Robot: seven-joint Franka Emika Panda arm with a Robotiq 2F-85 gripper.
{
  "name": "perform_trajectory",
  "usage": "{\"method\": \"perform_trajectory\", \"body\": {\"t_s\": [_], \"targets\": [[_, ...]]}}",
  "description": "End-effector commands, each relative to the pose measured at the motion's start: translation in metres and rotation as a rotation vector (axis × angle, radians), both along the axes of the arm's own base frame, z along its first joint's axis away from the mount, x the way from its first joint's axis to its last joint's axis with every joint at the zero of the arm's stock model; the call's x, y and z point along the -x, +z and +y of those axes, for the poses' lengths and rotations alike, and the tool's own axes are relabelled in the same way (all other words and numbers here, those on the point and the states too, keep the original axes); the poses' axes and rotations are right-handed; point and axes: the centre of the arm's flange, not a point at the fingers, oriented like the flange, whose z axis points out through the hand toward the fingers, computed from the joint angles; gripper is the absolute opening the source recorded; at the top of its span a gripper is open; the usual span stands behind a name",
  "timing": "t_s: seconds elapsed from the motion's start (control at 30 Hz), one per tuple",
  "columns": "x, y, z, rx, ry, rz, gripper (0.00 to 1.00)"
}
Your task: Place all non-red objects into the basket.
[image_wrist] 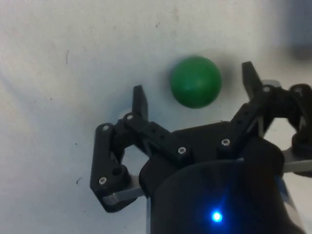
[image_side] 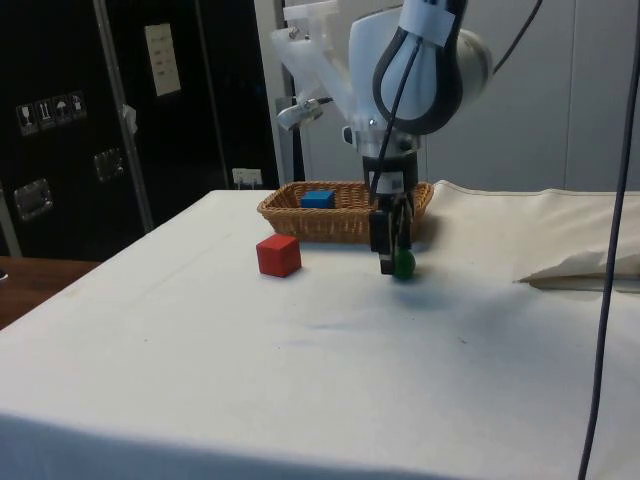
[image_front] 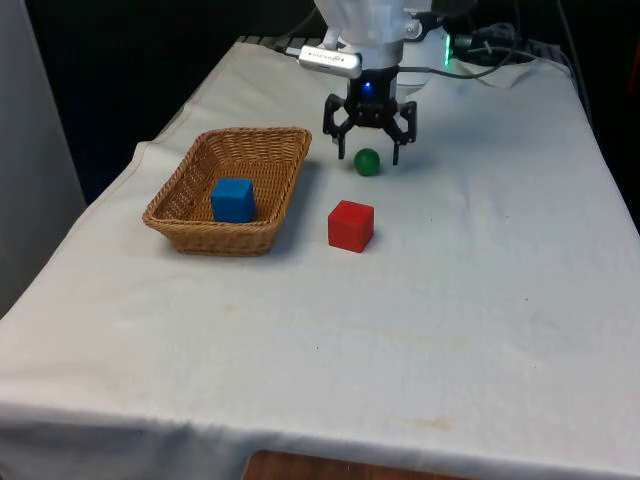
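The arm reaches straight down, and the gripper [image_front: 369, 154] hangs low over the green ball [image_front: 367, 162] with its fingers [image_wrist: 140, 101] spread wide, one on each side, not touching it. The ball sits on the tabletop [image_front: 480, 300], near the red block [image_front: 351, 225]. The blue block [image_front: 233, 199] lies in the basket [image_front: 180, 190]. Lots of bare cloth lies on the front view's right.

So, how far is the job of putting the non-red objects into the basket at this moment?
Done: the blue cube lies inside the woven wicker basket. In hand: the black two-finger gripper is open and low around the small green ball, which sits on the white cloth between the fingers, not gripped. Left: grasp the ball and carry it to the basket. The red cube sits on the cloth beside the basket.
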Motion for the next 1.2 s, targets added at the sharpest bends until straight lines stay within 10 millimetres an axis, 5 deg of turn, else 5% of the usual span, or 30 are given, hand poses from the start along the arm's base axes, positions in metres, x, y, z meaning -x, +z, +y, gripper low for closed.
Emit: {"method": "perform_trajectory", "body": {"t_s": [0.0,0.03,0.07,0.13,0.23,0.53,1.17], "targets": [[0.000,0.001,0.002,-0.007,-0.003,-0.007,0.91],[0.000,0.001,0.002,-0.007,-0.002,-0.007,0.81],[0.000,0.001,0.002,-0.006,-0.002,-0.007,0.59],[0.000,0.001,0.002,-0.006,-0.002,-0.005,0.30],[0.000,0.001,0.002,-0.006,-0.001,-0.005,0.00],[0.000,0.000,0.000,0.000,0.000,0.000,0.00],[-0.020,0.046,-0.006,-0.033,-0.014,-0.024,0.00]]}}
